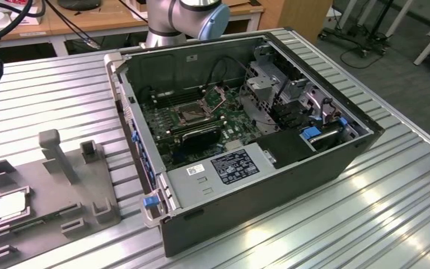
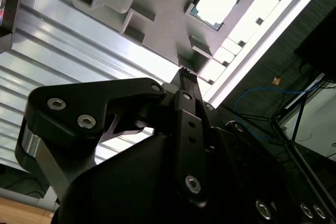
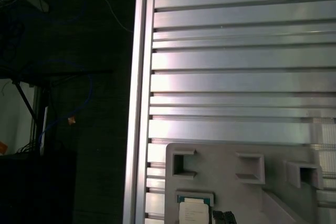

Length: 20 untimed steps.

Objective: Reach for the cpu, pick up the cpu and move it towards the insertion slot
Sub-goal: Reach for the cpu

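The cpu (image 1: 9, 206) is a pale square chip lying flat in a pocket of the grey plastic tray (image 1: 51, 196) at the exterior view's left. It also shows in the second wrist view, cpu (image 2: 216, 4), and in the first wrist view, cpu (image 3: 193, 212). My black gripper (image 2: 187, 73) hangs above the table, apart from the chip and a short way off the tray's edge, with its tip (image 3: 222, 216) showing beside the chip. The insertion slot (image 1: 191, 114), a metal-framed square socket, lies on the green board inside the open computer case (image 1: 275, 185).
The tray carries raised grey blocks and a tall post (image 1: 51, 147) near the chip. The ribbed aluminium table (image 1: 394, 213) ends at an edge rail (image 3: 140, 103), with dark floor and cables beyond. The arm's base (image 1: 177, 17) stands behind the case.
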Available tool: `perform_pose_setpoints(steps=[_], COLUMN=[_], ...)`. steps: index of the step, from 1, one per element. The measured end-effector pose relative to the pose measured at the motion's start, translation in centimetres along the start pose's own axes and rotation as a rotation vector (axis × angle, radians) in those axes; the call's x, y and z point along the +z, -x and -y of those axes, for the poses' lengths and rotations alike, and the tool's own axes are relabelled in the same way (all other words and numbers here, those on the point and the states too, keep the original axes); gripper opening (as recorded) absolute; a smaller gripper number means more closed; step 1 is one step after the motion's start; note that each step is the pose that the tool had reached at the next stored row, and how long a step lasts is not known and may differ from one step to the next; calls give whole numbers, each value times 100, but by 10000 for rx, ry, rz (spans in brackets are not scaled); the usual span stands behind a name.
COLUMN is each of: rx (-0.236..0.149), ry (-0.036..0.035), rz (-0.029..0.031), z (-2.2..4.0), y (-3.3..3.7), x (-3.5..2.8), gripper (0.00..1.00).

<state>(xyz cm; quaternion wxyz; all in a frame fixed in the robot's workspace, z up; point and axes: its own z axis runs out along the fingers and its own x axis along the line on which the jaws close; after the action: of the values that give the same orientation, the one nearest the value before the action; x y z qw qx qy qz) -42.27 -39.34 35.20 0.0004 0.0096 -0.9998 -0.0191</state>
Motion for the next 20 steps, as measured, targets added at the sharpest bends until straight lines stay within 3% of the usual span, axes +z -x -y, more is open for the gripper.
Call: perform_pose_setpoints(steps=[20], rx=[0], ry=[0], rz=[1], z=[0], y=[-32], x=[21], gripper=[11])
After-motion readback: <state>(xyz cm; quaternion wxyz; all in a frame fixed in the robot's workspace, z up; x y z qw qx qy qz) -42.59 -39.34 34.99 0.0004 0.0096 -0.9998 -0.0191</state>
